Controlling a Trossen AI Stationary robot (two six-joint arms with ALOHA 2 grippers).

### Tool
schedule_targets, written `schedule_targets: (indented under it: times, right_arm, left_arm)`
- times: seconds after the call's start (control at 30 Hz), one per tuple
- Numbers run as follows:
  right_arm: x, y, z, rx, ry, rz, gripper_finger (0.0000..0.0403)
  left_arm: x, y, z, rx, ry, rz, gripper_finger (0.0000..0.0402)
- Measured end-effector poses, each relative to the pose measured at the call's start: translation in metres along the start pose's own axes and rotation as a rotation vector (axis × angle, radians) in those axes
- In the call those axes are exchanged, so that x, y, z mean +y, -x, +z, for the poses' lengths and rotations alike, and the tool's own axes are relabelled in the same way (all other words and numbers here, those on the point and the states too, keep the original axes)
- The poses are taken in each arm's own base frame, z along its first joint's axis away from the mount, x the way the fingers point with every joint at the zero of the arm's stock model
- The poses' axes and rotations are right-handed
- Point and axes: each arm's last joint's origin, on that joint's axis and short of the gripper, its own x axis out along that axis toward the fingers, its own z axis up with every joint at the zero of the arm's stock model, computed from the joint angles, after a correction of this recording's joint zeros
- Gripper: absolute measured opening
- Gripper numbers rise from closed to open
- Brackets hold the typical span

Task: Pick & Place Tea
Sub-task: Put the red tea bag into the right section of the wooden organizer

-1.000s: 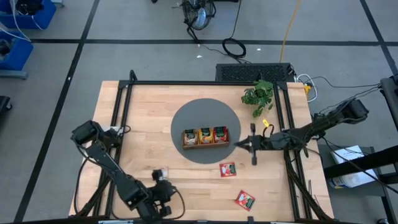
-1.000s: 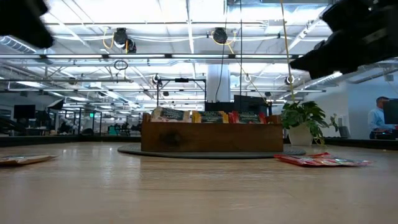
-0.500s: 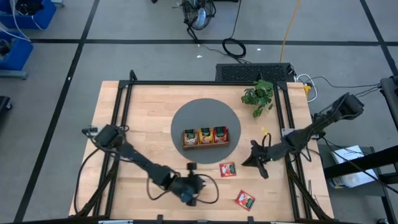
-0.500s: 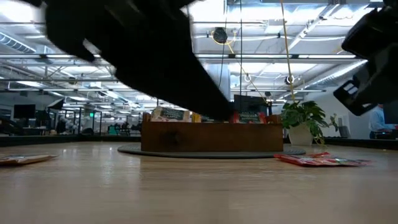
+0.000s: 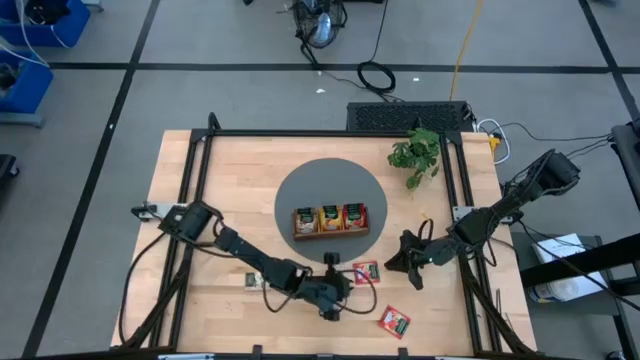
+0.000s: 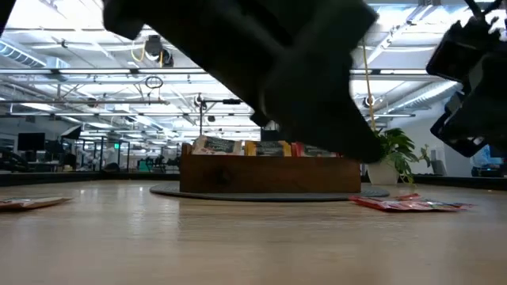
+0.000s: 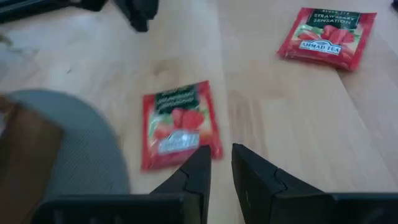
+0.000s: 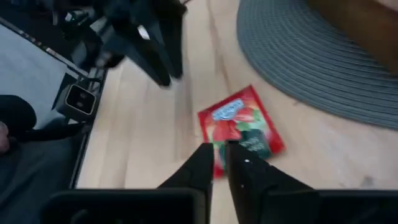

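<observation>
Red tea bags (image 5: 366,273) and (image 5: 393,321) lie loose on the surface; the tray (image 5: 330,220) holds others. I see the left tool (image 5: 338,296) and right tool (image 5: 393,262) both narrow, empty, near the first bag.

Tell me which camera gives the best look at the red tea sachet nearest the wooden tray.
The left wrist view: the red sachet lies flat, unobstructed, its strawberry print visible. The right wrist view shows it partly behind that arm's fingers. The high view shows a small red square by the grey mat. In the low view I cannot identify it.
</observation>
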Motion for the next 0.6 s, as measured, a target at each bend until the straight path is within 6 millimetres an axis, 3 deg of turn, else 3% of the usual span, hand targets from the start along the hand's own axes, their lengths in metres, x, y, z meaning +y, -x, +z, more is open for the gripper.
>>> schedule_targets:
  times: [0.1, 0.23, 0.6]
  right_arm:
    - [0.008, -0.009, 0.003, 0.012, 0.012, -0.012, 0.006]
    - [0.002, -0.019, 0.002, 0.058, -0.052, -0.06, 0.0085]
    - [-0.02, -0.025, -0.006, 0.183, -0.315, -0.204, 0.0118]
  left_arm:
    - [-0.003, -0.013, 0.002, 0.054, -0.043, 0.017, 0.0072]
    - [-0.003, -0.026, 0.003, 0.115, -0.091, 0.05, 0.0072]
    - [0.006, -0.03, 0.006, 0.141, -0.13, 0.086, 0.0072]
